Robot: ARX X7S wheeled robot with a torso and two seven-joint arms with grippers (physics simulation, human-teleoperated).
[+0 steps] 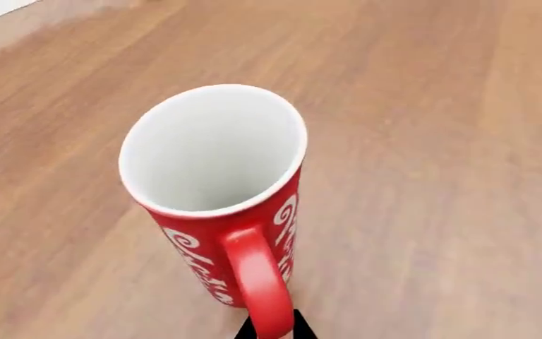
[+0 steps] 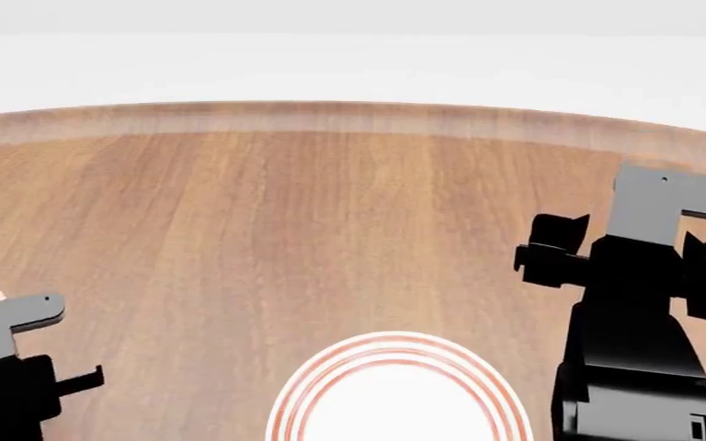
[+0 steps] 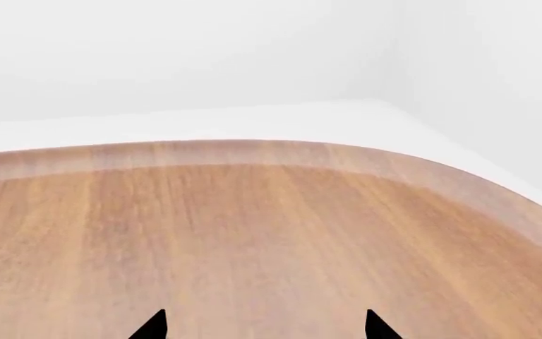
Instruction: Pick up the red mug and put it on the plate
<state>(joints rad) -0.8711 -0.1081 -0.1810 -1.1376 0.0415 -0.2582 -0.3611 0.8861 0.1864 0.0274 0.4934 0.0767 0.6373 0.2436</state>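
Left wrist view: the red mug (image 1: 217,191) is held up off the table (image 1: 440,141), handle in the left tool (image 1: 273,330), whose black tips are mostly cut off. Head view: the plate (image 2: 328,377) is cropped at the near edge between both arms, the mug's white rim just showing at the left edge. Right wrist view: the right tool (image 3: 265,326) shows two tips spread apart over bare table.

Mug (image 1: 217,191) held up off table (image 1: 440,141), handle in left gripper (image 1: 273,330); plate (image 2: 399,390) on table at near edge of head view, between both arms, right gripper (image 3: 263,326) over bare tabletop.
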